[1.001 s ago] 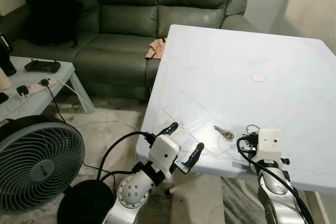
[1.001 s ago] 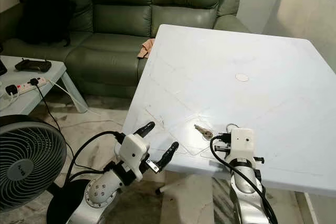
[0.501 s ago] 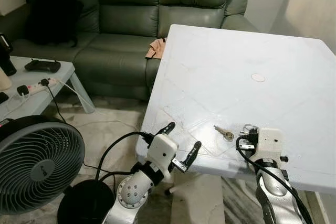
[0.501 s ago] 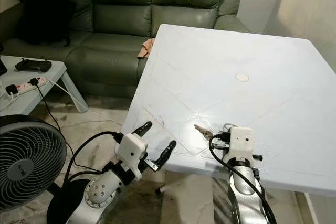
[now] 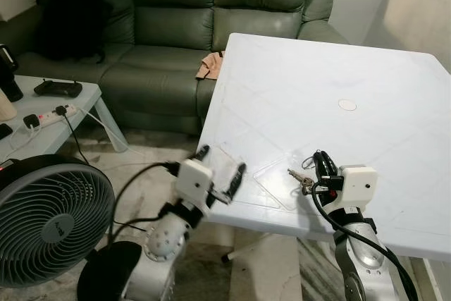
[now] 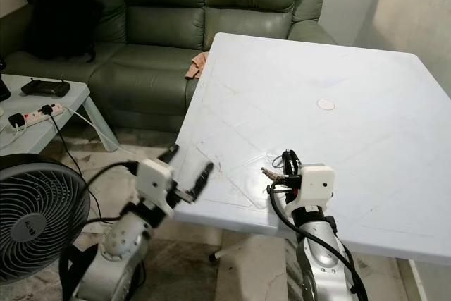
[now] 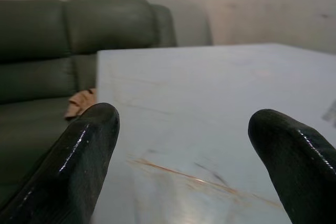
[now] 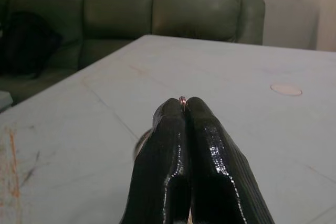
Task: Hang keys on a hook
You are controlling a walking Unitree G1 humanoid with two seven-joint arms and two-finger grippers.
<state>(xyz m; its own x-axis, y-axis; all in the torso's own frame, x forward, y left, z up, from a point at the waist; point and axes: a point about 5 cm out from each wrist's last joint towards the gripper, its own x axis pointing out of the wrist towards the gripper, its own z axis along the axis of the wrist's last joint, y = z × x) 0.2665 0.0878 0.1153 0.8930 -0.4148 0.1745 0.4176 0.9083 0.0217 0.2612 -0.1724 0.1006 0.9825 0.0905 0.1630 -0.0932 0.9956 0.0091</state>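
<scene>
- Right gripper [image 5: 322, 166] over the white table's [image 5: 366, 75] near edge, fingers pinched tight on the key ring [image 8: 182, 99].
- Left gripper [image 5: 220, 168] spread wide, holding nothing, at the table's near-left corner.
- Fan [image 5: 49, 220] hub lettering unreadable.

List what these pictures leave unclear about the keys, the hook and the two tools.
- Small silver keys: how many is too small to tell in the eye views; the right tool hides them in its wrist view, bar a ring's edge.
- Hook: where it is cannot be told.
- Left tool: blurred in the eye views.
</scene>
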